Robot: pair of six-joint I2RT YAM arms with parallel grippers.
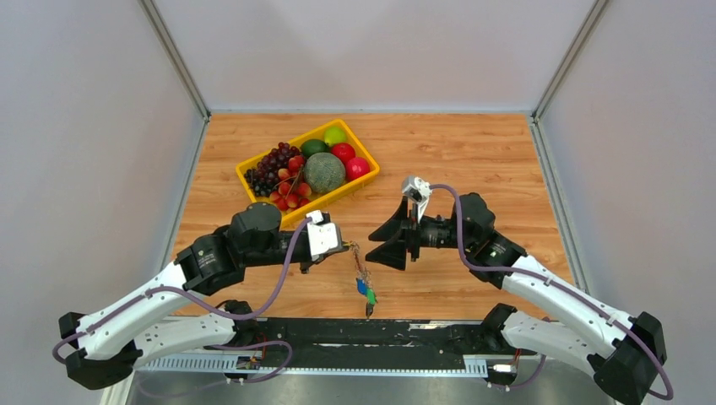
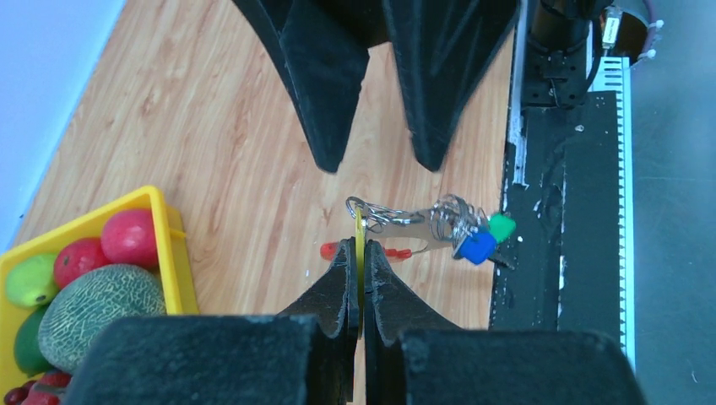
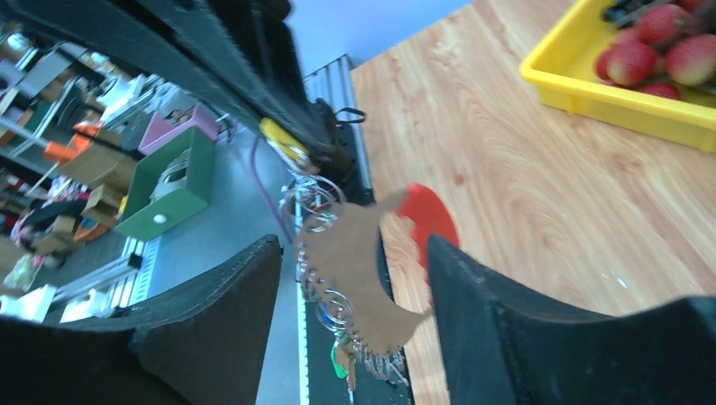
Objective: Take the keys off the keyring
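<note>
The keyring (image 1: 360, 268), a brownish curved piece with silvery rings and a red oval tag (image 2: 329, 251), hangs above the table near its front edge. My left gripper (image 1: 344, 248) is shut on the thin yellow key (image 2: 359, 232) at the top of the bunch. A blue key (image 2: 477, 246) and a green key (image 2: 502, 226) dangle at the other end. My right gripper (image 1: 372, 243) is open just right of the bunch. In the right wrist view the keyring (image 3: 359, 278) lies between that gripper's spread fingers (image 3: 498, 312), with the red tag (image 3: 426, 215) and yellow key (image 3: 283, 139) showing.
A yellow tray (image 1: 247, 170) of fruit stands at the back left of the wooden table; its wall shows in the left wrist view (image 2: 173, 245) and the right wrist view (image 3: 608, 93). The black base rail (image 1: 380, 333) runs along the near edge, just below the hanging keys.
</note>
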